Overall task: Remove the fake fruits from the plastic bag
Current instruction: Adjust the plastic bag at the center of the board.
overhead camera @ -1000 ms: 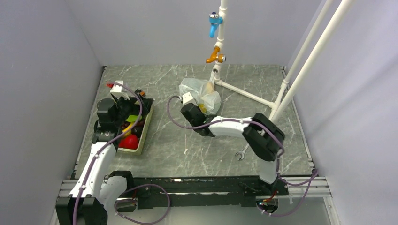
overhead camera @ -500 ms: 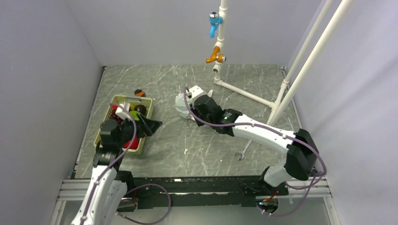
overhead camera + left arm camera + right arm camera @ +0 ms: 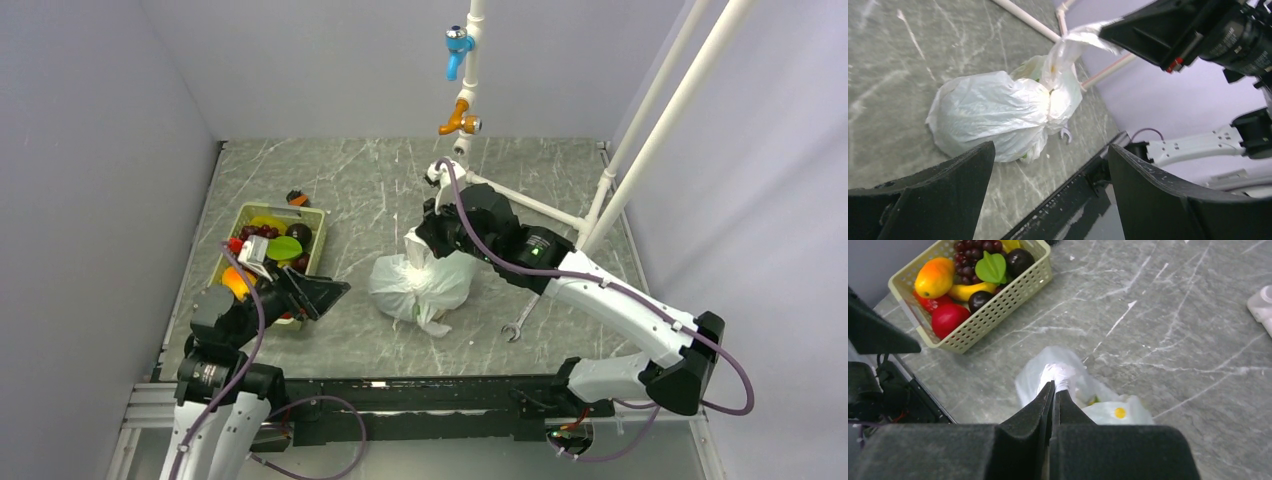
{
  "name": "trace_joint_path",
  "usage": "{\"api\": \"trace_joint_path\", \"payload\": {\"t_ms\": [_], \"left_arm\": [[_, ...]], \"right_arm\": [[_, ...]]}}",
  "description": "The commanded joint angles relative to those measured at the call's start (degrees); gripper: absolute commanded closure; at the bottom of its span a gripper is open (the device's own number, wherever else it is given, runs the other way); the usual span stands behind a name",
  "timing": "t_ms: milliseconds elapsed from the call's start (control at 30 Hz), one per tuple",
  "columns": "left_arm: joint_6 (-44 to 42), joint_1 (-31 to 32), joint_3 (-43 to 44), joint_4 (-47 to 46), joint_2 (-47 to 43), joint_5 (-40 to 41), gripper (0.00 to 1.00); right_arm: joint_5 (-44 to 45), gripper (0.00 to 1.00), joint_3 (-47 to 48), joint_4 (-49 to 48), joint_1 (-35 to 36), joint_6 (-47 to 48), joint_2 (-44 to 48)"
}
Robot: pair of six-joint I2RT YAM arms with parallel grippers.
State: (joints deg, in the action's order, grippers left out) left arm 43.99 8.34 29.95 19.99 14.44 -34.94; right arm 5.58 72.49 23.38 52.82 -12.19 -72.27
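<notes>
The white plastic bag (image 3: 422,285) with lemon print sits bulging on the table's middle. My right gripper (image 3: 420,250) is shut on its bunched top and holds it up from above. In the right wrist view the jaws (image 3: 1054,386) pinch the white twist of the bag (image 3: 1113,412). What is inside the bag is hidden. My left gripper (image 3: 312,295) is open and empty, left of the bag and apart from it. In the left wrist view the bag (image 3: 993,112) lies beyond the spread fingers (image 3: 948,190). Fake fruits (image 3: 948,317) lie in a cream basket (image 3: 1013,295).
The basket (image 3: 300,208) stands at the left with an orange, red, grapes and yellow fruit in it. A wrench (image 3: 517,325) lies right of the bag. White pipes (image 3: 520,200) with taps rise at the back right. A small orange object (image 3: 296,197) lies behind the basket.
My right gripper has brought the bag from the back of the table to the middle front, holding it by its top. My left arm has pulled back off the basket and turned toward the bag.
</notes>
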Motion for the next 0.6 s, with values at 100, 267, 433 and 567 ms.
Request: {"api": "trace_joint_path", "payload": {"t_ms": [100,267,433,567], "left_arm": [[0.7,19.2,4.1,-5.4,11.7,12.2,0.13],[-10.0,48.0,20.1,2.2,35.8,42.5,0.08],[-10.7,51.8,22.4,-0.7,43.1,44.8,0.08],[-6.1,52.7,9.4,-16.2,38.3,44.4,0.09]], "right_arm": [[4.4,1.00,-2.5,-2.0,-5.5,-2.2,4.1],[2.4,0.99,-0.6,-1.3,-14.1,-3.6,-0.8],[7.1,0.81,2.5,7.3,-16.3,-4.3,-5.5],[6.3,0.54,-1.2,9.9,-16.2,-5.4,-4.2]]}}
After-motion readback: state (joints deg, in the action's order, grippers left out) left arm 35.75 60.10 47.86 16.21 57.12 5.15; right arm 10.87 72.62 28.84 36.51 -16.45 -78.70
